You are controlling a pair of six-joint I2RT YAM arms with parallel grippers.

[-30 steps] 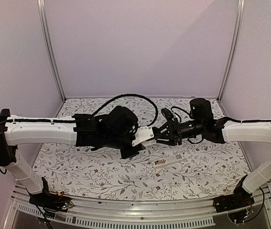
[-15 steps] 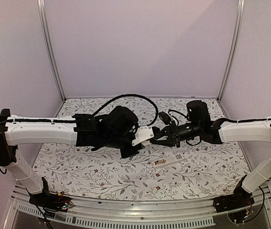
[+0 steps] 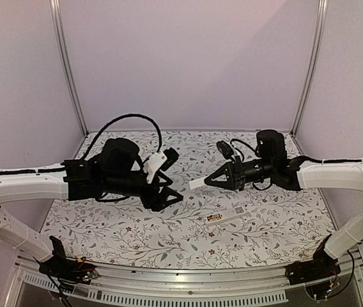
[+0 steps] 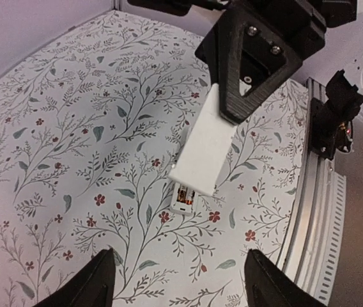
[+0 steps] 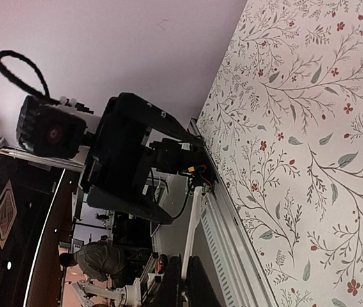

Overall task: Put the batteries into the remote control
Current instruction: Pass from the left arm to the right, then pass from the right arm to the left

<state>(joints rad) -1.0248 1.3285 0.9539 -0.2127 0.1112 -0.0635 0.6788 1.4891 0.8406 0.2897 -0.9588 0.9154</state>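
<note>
Well, left gripper [image 4: 180, 262] hangs wide open; right gripper [image 3: 208, 182] pinches a white cover [image 4: 204, 153]; remote control [image 3: 232, 213], batteries [image 4: 183, 199] showing, lies toward the tabletop's [image 3: 105, 224] front edge.

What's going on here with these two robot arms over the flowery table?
The right hand is shut on a plain white flat piece and holds it in the air above the table. It may be a battery cover, though I cannot be sure. The left hand is open, empty and apart from it. The remote control lies on the table below, with the coppery batteries showing at one end.
</note>
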